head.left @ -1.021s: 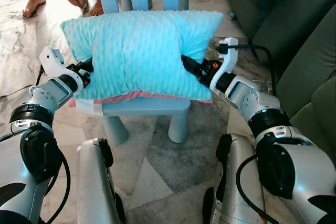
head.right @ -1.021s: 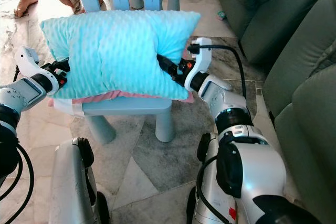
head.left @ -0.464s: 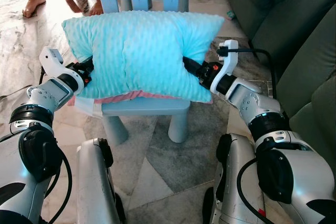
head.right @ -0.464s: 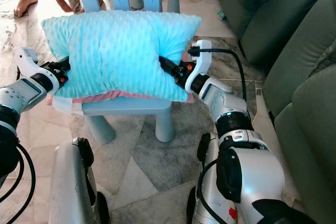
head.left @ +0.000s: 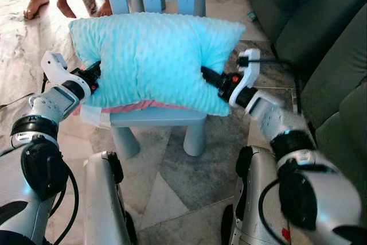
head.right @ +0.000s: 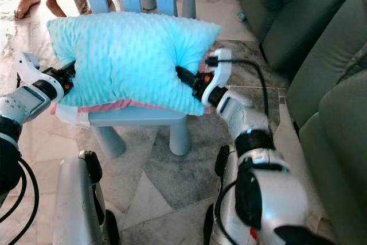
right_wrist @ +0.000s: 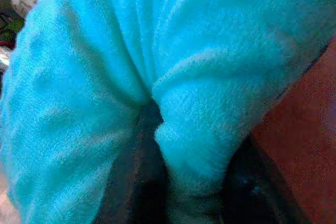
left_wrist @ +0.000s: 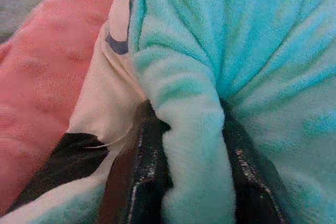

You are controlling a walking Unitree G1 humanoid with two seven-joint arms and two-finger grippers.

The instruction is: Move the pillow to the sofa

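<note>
We have the turquoise pillow [head.left: 153,55] pinched at both ends, sitting on the seat of the light blue plastic chair [head.left: 157,117], with the grey-green sofa [head.left: 321,32] off to our right. Our left pincer [head.left: 93,74] is clamped on a bunched fold of the fleece; our right pincer [head.left: 211,78] is clamped on the opposite edge.

The risk is plain: this cover is plush, nubby and loose over soft filling, so each grip holds only a ridge of fabric. If we lift or swing hard, the fleece could slide out of one grip and the pillow would droop or drop. The white, dark-printed underside [left_wrist: 37,51] could also drag on the chair edge.

A person's bare feet [head.left: 46,7] stand on the marble floor [head.left: 183,176] beyond.
</note>
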